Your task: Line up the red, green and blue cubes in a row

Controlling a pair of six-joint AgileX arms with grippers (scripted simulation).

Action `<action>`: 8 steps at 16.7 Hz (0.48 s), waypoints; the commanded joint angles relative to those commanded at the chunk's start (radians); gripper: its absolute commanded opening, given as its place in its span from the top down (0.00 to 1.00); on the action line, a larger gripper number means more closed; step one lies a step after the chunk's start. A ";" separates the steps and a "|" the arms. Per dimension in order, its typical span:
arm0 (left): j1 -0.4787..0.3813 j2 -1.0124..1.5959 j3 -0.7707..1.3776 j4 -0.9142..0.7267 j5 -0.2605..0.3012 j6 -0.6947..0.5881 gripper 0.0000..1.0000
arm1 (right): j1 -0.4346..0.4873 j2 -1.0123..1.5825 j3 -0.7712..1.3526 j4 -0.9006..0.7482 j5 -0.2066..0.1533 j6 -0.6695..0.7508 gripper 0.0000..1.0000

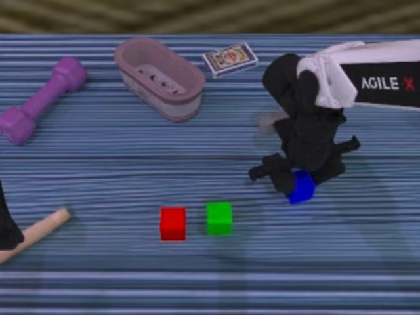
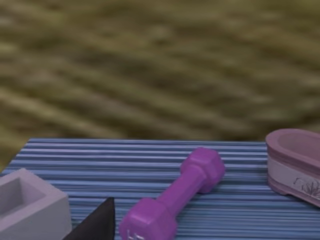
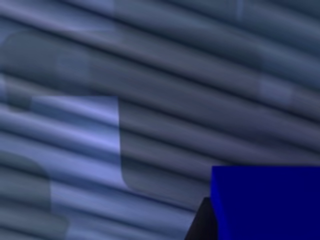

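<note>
The red cube [image 1: 172, 223] and the green cube [image 1: 219, 218] sit side by side on the striped table, a small gap between them, toward the front middle. The blue cube [image 1: 302, 188] is to the right of the green one and a little farther back, and my right gripper [image 1: 298, 180] is shut on it from above. In the right wrist view the blue cube [image 3: 265, 202] fills one corner with one dark finger [image 3: 202, 225] against its side, and its shadow lies on the table beneath. My left arm [image 1: 6, 226] is parked at the table's left edge.
A purple dumbbell [image 1: 42, 98] [image 2: 172, 200] lies at the back left. A pink tub [image 1: 172, 105] [image 2: 290, 175] stands behind the cubes, with a card box [image 1: 230, 59] to its right. A wooden handle [image 1: 39, 230] lies by the left arm. A pale grey box [image 2: 25, 207] shows in the left wrist view.
</note>
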 joint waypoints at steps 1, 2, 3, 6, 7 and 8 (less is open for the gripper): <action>0.000 0.000 0.000 0.000 0.000 0.000 0.00 | 0.001 -0.010 0.017 -0.025 0.001 0.000 1.00; 0.000 0.000 0.000 0.000 0.000 0.000 0.00 | 0.002 -0.023 0.036 -0.059 0.001 0.000 1.00; 0.000 0.000 0.000 0.000 0.000 0.000 0.00 | 0.003 -0.038 0.057 -0.104 0.001 0.000 1.00; 0.000 0.000 0.000 0.000 0.000 0.000 0.00 | 0.006 -0.081 0.112 -0.200 -0.001 -0.001 1.00; 0.000 0.000 0.000 0.000 0.000 0.000 0.00 | 0.006 -0.089 0.119 -0.212 -0.001 -0.001 1.00; 0.000 0.000 0.000 0.000 0.000 0.000 0.00 | 0.006 -0.090 0.121 -0.213 -0.001 -0.001 1.00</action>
